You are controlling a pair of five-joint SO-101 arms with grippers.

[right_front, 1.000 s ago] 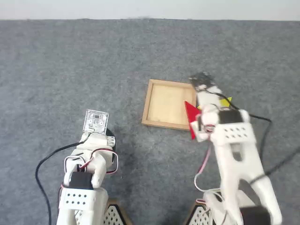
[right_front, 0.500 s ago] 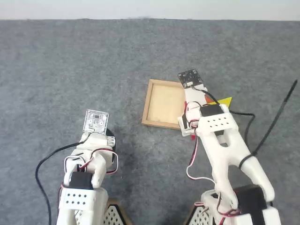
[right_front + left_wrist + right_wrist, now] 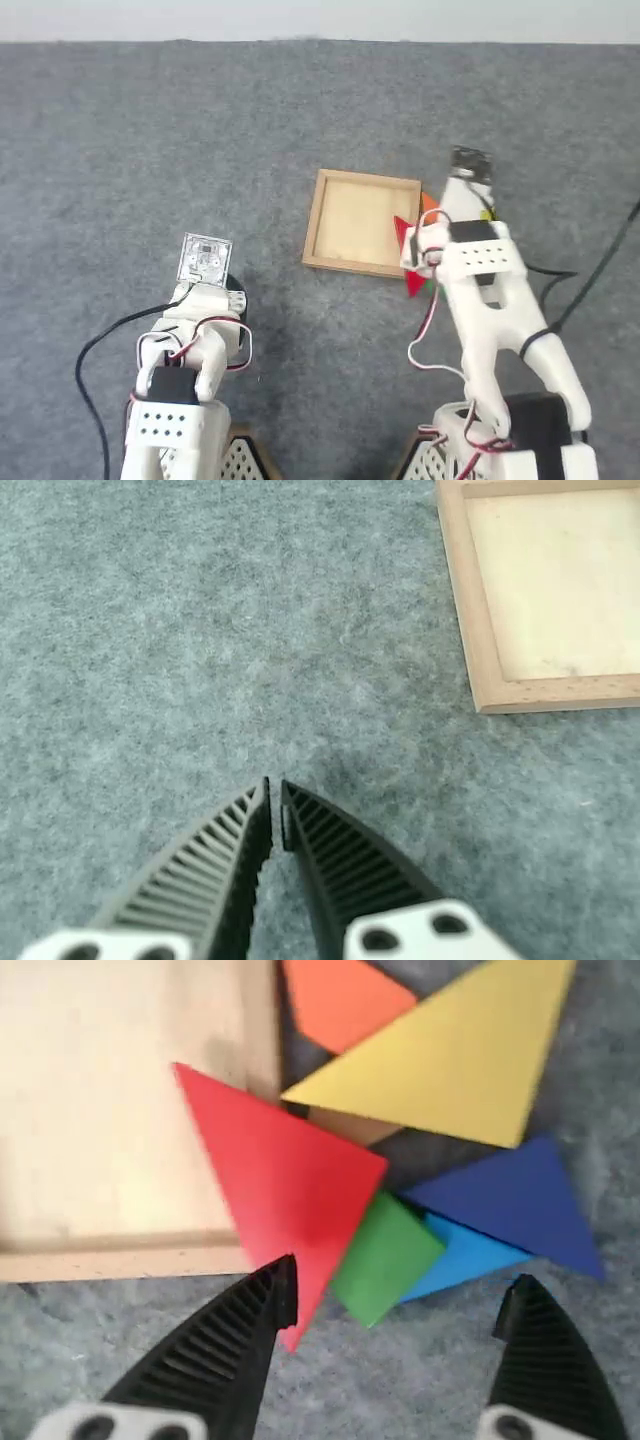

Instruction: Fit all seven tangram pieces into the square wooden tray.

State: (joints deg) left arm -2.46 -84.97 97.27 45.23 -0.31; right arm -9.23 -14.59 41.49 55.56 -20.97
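The square wooden tray (image 3: 313, 222) lies mid-table with a bare floor (image 3: 90, 1090). A red triangle (image 3: 290, 1185) rests across its right rim, one corner inside. Beside it on the carpet lie an orange piece (image 3: 340, 1000), a yellow triangle (image 3: 460, 1060), a dark blue triangle (image 3: 510, 1200), a light blue piece (image 3: 465, 1255) and a green square (image 3: 385, 1255). My right gripper (image 3: 400, 1280) hangs open above the green square and the red triangle's tip. In the high view the right arm (image 3: 470, 260) covers most of the pieces. My left gripper (image 3: 272, 785) is shut, empty, over bare carpet short of the tray (image 3: 480, 650).
Grey carpet covers the whole table. The left arm (image 3: 195, 320) stands at the near left, well away from the tray. Cables trail from both arm bases at the near edge. Open carpet lies behind and left of the tray.
The right arm swung left over the tray's right edge, then back right above the pile of pieces. The red triangle stays across the rim. The left arm has kept still.
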